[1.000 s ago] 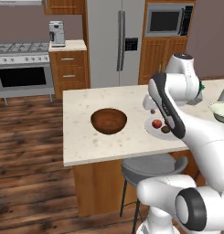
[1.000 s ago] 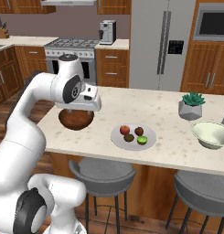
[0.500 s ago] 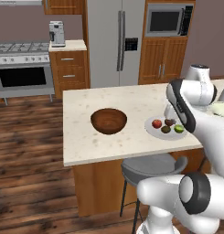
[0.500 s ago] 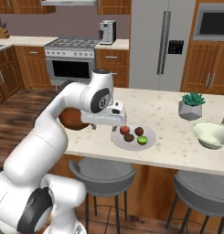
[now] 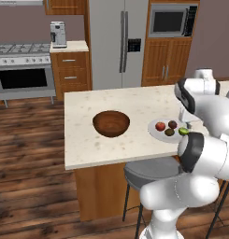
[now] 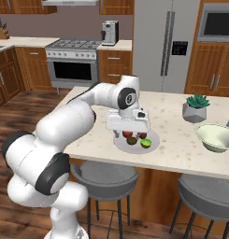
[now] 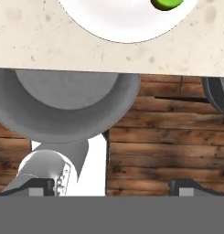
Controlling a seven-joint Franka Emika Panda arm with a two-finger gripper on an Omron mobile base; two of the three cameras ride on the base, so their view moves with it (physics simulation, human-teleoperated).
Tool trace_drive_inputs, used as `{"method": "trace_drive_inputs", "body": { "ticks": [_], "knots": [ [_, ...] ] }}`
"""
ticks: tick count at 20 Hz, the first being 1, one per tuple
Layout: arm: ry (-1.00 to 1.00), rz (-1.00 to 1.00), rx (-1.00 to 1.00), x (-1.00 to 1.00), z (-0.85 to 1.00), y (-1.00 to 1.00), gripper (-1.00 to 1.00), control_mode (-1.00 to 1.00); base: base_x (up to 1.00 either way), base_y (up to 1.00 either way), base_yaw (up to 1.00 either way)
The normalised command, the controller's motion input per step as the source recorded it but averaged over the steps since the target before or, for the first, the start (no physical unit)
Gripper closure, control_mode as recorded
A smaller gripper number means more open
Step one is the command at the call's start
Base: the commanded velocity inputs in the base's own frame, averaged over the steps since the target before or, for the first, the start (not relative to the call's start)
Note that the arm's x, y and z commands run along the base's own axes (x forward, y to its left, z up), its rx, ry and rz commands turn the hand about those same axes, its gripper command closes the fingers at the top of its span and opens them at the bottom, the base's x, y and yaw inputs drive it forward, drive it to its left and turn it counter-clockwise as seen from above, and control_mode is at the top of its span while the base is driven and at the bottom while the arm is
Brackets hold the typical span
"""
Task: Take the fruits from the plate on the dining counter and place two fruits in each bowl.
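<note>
— On the dining counter point(image 5: 88, 135), where's the fruit?
— All four sit on the plate point(image 6: 153, 144): red fruit point(image 5: 160, 126), two brown fruits point(image 5: 172, 124), green fruit point(image 6: 146, 143) at the rim.
— And the gripper point(image 6: 129, 127)?
— High up, short of the plate, jaws spread wide, gripping nothing.
— The bowls?
— Brown bowl point(image 5: 111, 123) stands left of the plate, pale bowl point(image 6: 216, 137) well to its right past the potted plant point(image 6: 195, 107). A grey stool point(image 7: 63, 103) stands below the counter edge.

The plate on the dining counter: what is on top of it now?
On the plate lie a red fruit, two dark brown fruits and a green fruit. The arm covers its far right edge.
</note>
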Motion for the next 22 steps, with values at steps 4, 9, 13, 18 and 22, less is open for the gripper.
{"method": "trace_drive_inputs", "body": {
  "ticks": [4, 9, 13, 18, 22],
  "knots": [
    [0.06, 0.05, 0.00, 0.31, -0.20, -0.30, -1.00, -1.00, 0.00, 0.00, 0.00],
    [0.00, 0.17, 0.00, 0.31, -0.17, -0.09, -1.00, -1.00, 0.00, 0.00, 0.00],
    [0.00, 0.21, 0.00, 0.19, -0.26, 0.00, -1.00, -1.00, 0.00, 0.00, 0.00],
    [0.00, 0.19, 0.00, 0.17, -0.27, -0.01, -1.00, -1.00, 0.00, 0.00, 0.00],
    [-0.02, 0.11, 0.00, 0.11, -0.22, -0.04, -1.00, -1.00, 0.00, 0.00, 0.00]
  ]
}}
